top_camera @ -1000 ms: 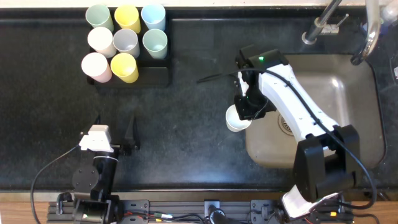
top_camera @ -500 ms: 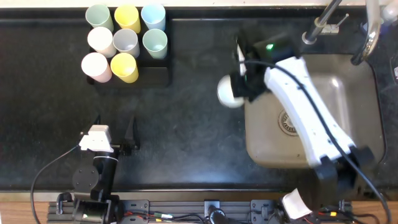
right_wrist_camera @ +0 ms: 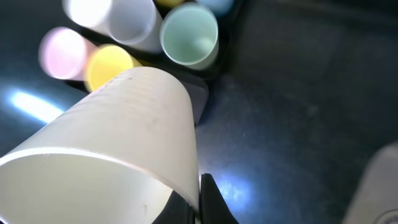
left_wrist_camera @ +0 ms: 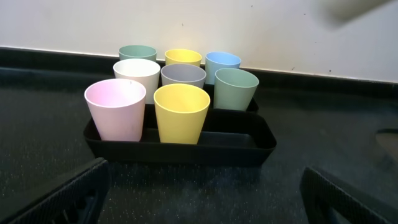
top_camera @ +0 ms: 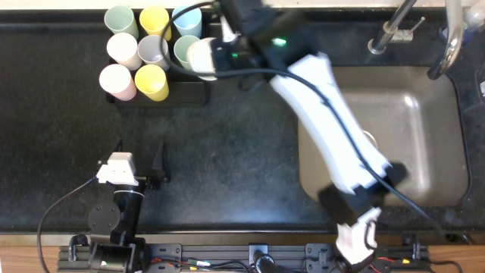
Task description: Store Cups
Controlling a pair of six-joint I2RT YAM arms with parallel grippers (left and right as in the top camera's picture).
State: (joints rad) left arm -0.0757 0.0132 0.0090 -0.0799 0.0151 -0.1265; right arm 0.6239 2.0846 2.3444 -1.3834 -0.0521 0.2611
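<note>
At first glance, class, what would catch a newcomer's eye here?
The long white right arm stretches across the dark counter, its jaws holding a white cup. It hangs by a black tray of eight pastel cups at the counter's back-left.

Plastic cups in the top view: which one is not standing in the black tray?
The white plastic cup, held in the right pincer near the black tray. The other eight cups stand upright inside it.
</note>
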